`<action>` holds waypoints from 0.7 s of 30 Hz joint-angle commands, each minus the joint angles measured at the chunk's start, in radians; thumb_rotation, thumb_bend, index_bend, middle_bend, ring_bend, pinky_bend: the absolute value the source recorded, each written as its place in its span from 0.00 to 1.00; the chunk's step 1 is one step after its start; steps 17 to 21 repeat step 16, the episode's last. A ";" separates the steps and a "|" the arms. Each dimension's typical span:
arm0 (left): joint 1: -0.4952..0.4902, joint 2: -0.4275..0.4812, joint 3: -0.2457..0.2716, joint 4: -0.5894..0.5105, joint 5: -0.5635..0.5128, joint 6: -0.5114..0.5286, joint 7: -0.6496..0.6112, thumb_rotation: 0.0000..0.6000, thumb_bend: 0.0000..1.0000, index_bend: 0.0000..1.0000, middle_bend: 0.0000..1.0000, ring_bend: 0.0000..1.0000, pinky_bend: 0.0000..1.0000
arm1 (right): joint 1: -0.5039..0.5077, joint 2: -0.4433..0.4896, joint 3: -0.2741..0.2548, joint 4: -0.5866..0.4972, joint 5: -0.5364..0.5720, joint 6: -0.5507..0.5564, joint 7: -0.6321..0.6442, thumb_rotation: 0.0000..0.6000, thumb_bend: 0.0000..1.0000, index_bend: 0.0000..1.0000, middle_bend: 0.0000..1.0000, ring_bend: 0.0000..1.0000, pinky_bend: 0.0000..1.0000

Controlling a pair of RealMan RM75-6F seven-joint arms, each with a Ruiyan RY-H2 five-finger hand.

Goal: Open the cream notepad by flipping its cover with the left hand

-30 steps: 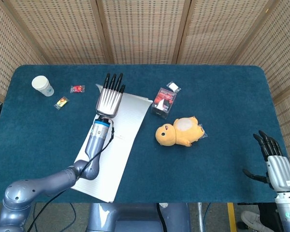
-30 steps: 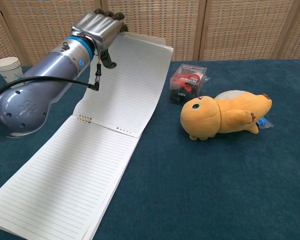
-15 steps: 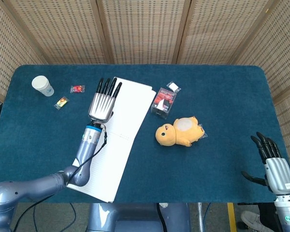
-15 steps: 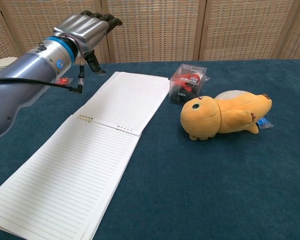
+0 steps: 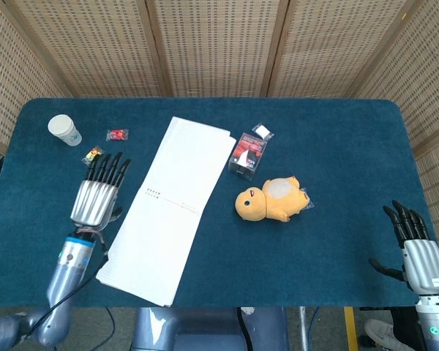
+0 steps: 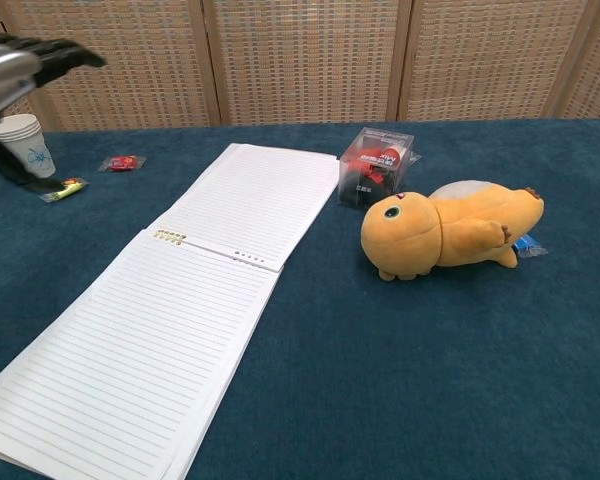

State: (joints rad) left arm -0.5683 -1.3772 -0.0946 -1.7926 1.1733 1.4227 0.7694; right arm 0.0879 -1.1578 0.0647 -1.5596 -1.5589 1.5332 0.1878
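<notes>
— On the table [image 5: 336,131], where is the cream notepad [image 5: 172,205] lying?
— I'm seeing it lying open, flat. My left hand [image 5: 96,196] is hovering beside it, fingers spread, holding nothing; right hand [image 5: 415,248] likewise spread.

No legible text, brand or number in either view. Clear plastic box [image 6: 373,166], just beside the orange plush toy [image 6: 448,233]: red and black contents with small white marks, too small to read. Paper cup [image 6: 23,143], well left of the box: blue marking, unreadable. Open notepad [image 6: 170,300]: ruled lines only.
</notes>
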 commanded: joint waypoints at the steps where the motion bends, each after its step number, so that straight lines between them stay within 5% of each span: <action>1: 0.100 0.073 0.099 -0.047 0.090 0.077 -0.079 1.00 0.18 0.00 0.00 0.00 0.00 | 0.000 -0.005 -0.001 -0.002 -0.004 0.002 -0.014 1.00 0.00 0.01 0.00 0.00 0.00; 10: 0.286 0.073 0.233 0.057 0.206 0.189 -0.208 1.00 0.18 0.00 0.00 0.00 0.00 | -0.003 -0.021 0.006 0.005 -0.010 0.022 -0.075 1.00 0.00 0.01 0.00 0.00 0.00; 21: 0.364 0.037 0.251 0.143 0.259 0.258 -0.231 1.00 0.18 0.00 0.00 0.00 0.00 | 0.002 -0.031 0.006 0.008 -0.014 0.017 -0.110 1.00 0.00 0.01 0.00 0.00 0.00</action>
